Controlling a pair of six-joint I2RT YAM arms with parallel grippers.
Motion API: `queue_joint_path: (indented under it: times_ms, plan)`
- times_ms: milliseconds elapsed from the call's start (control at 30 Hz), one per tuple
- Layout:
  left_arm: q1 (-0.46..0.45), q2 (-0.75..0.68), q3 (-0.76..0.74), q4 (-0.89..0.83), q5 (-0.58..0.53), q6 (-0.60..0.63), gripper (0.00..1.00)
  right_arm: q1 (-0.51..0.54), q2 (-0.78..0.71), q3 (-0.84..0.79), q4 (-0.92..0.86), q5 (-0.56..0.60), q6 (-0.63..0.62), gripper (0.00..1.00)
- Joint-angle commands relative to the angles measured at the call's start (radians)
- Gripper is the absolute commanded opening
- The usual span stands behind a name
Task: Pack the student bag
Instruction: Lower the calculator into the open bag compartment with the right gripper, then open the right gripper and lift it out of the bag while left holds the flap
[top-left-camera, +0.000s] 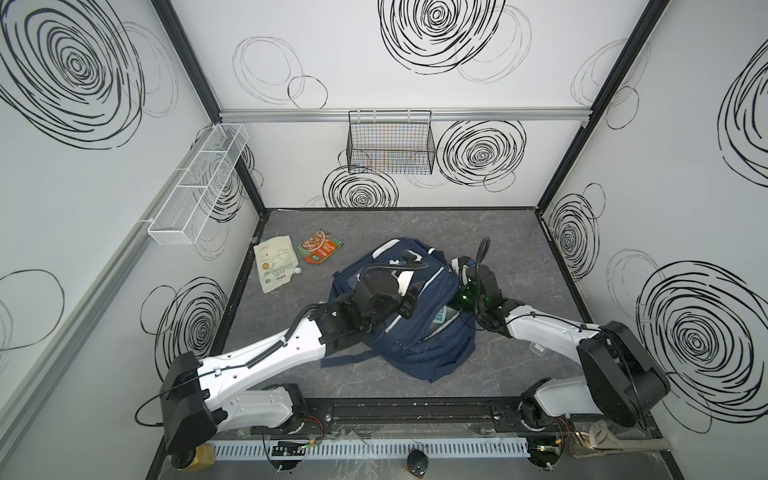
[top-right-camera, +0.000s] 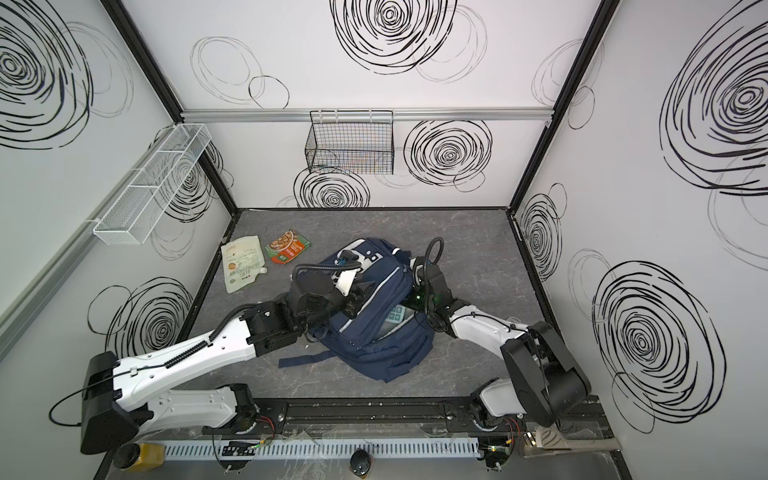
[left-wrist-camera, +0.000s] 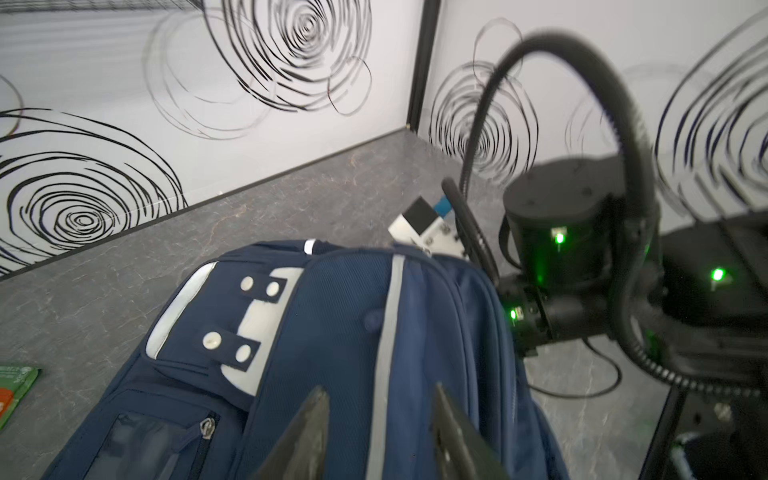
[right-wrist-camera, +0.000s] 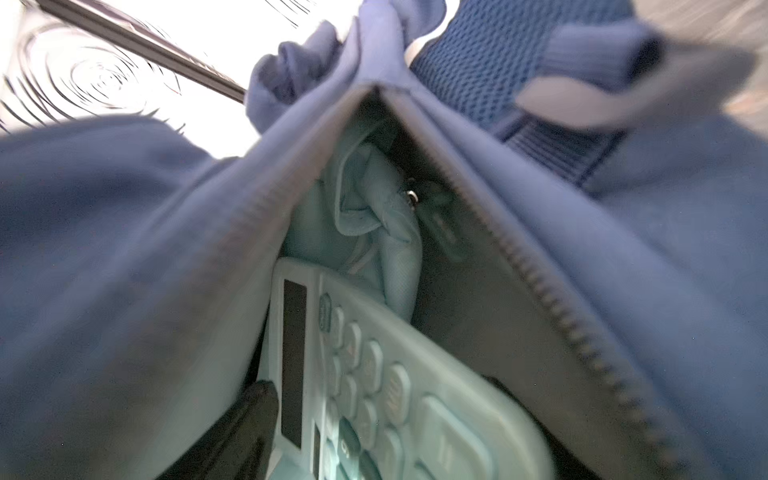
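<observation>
Right pincer sits inside the unzipped main compartment of the student bag, fingers spread to either side of a pale teal calculator; whether the pads touch its edges I cannot tell. Left pincer is likewise spread, pinching nothing, poised over the bag's upper face with the grey reflective stripe running between its fingers. Location of the bag: middle of the table, lying down, opening turned toward my right arm. Contents visible through the opening: the calculator, slanted against the lining, and behind it a folded umbrella. Outside the bag, well apart on the left: a white spouted pouch and an orange-and-green food packet. Step in hand, as I judge it: taking out the calculator. The next move calls for closing my right pincer on the calculator and drawing it straight out through the gap without snagging the zipper teeth, then sending my left pincer to the bag's top near the handle.
</observation>
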Motion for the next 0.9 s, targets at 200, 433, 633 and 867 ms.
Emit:
queue_joint_path:
  times_ms: [200,433,633,867]
  plan:
    - [0.077,-0.179,-0.030,-0.045,-0.019,0.262,0.62,-0.086,-0.222,0.064,-0.376,0.066,-0.214,0.84]
    - [0.105,-0.276,-0.224,-0.075,0.164,0.521,0.69,-0.209,-0.338,-0.015,-0.276,0.020,-0.271,0.82]
    - [0.091,-0.204,-0.325,0.054,0.246,0.550,0.77,-0.211,-0.058,0.122,-0.176,-0.119,-0.253,0.82]
    - [0.077,-0.119,-0.329,0.086,0.236,0.579,0.82,-0.063,0.273,0.435,-0.233,-0.133,-0.223,0.80]
